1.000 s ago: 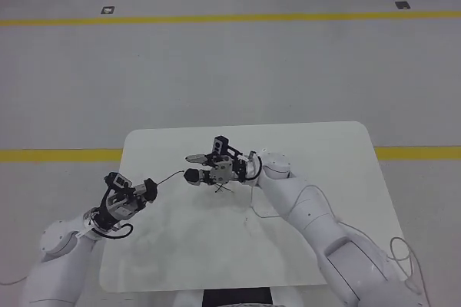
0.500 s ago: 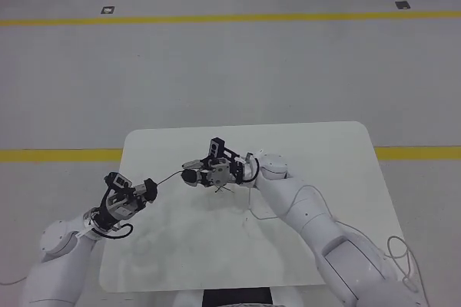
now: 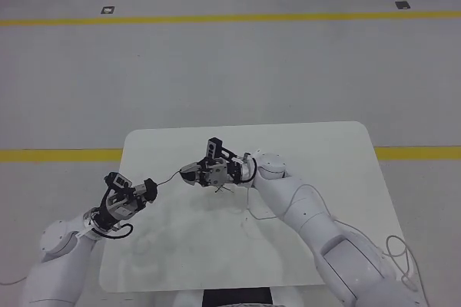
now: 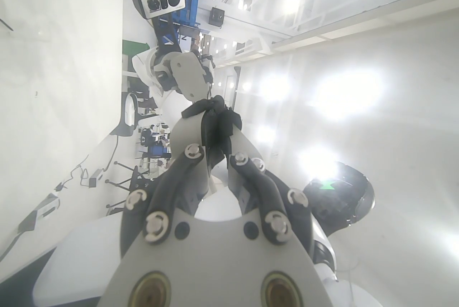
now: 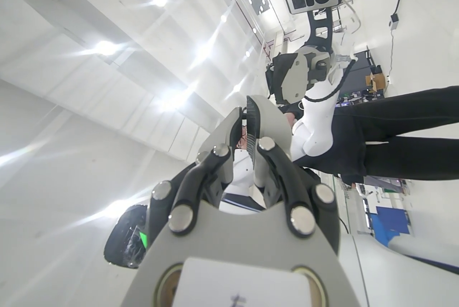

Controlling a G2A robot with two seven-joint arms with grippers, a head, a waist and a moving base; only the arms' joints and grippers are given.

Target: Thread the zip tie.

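A thin black zip tie point(image 3: 167, 179) spans the gap between my two grippers above the left part of the white table point(image 3: 330, 153). My left gripper point(image 3: 149, 188) is shut on its near end; in the left wrist view the fingertips point(image 4: 215, 122) are wrapped in black and pressed together. My right gripper point(image 3: 187, 173) meets the tie's far end, and its fingers point(image 5: 251, 122) stand nearly together with only a sliver between them. Each wrist view shows the other arm's gripper just beyond its own: the right gripper point(image 4: 186, 82) and the left gripper point(image 5: 290, 79).
A small black piece point(image 3: 222, 188) lies on the table under the right wrist. A thin cable point(image 3: 250, 206) hangs from the right arm onto the tabletop. The table's left edge point(image 3: 124, 165) is close to the left gripper.
The right gripper's fingers, spread apart a second ago, have come together while it slid a little left to the tie's free end. The left arm has kept still.
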